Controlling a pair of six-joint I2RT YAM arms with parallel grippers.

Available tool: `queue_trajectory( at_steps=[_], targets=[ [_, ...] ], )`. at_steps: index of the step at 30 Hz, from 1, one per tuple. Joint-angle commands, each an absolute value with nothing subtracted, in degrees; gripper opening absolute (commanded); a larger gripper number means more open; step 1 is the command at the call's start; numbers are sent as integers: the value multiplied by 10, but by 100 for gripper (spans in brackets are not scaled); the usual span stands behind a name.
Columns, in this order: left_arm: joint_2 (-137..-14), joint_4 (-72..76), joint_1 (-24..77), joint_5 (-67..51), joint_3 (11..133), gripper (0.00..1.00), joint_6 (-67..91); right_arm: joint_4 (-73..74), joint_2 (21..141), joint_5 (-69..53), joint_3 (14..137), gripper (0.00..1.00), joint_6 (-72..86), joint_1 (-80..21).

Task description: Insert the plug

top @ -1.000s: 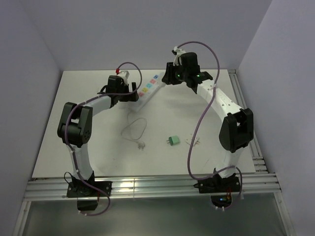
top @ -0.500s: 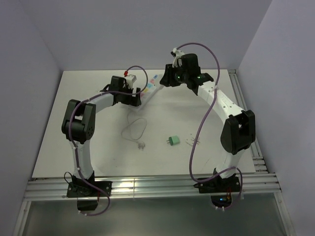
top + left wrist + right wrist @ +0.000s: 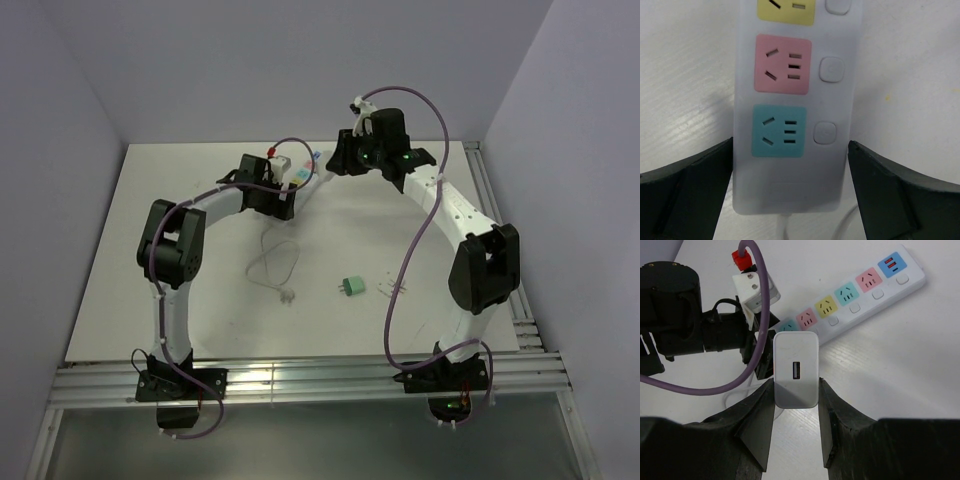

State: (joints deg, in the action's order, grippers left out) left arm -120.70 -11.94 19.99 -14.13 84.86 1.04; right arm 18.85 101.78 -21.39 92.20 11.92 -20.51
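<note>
The plug [image 3: 796, 371] is a white, round-cornered block with a USB port in its facing side, held upright between the right fingers [image 3: 756, 425]. From it toward 2 o'clock, the white power strip [image 3: 860, 287] lies flat on the tabletop [image 3: 330, 330], with blue, pink, teal and yellow sockets in a row, each beside a white button.

No text, brand, number or sign legible anywhere: strip [image 3: 815, 100] shows only coloured socket panels and blank buttons, plug [image 3: 796, 371] only a bare USB slot.
</note>
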Motion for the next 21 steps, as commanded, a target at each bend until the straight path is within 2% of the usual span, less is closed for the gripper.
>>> queue_trajectory(
  at_steps=[1, 5, 10, 13, 21],
  targets=[
    [-1230, -155, 209, -121, 886, 100, -7, 159, 978, -218, 919, 0, 127, -197],
    [-1236, -158, 224, -77, 892, 100, -4, 160, 962, -211, 911, 0, 135, -186],
    [-1227, -151, 228, -95, 869, 73, 33, 178, 952, -190, 909, 0, 148, -175],
    [-1199, -132, 245, -83, 827, 67, 45, 199, 951, -169, 910, 0, 153, -168],
    [-1097, -79, 314, -63, 680, 63, 99, 200, 918, -181, 842, 0, 157, -168]
  ],
)
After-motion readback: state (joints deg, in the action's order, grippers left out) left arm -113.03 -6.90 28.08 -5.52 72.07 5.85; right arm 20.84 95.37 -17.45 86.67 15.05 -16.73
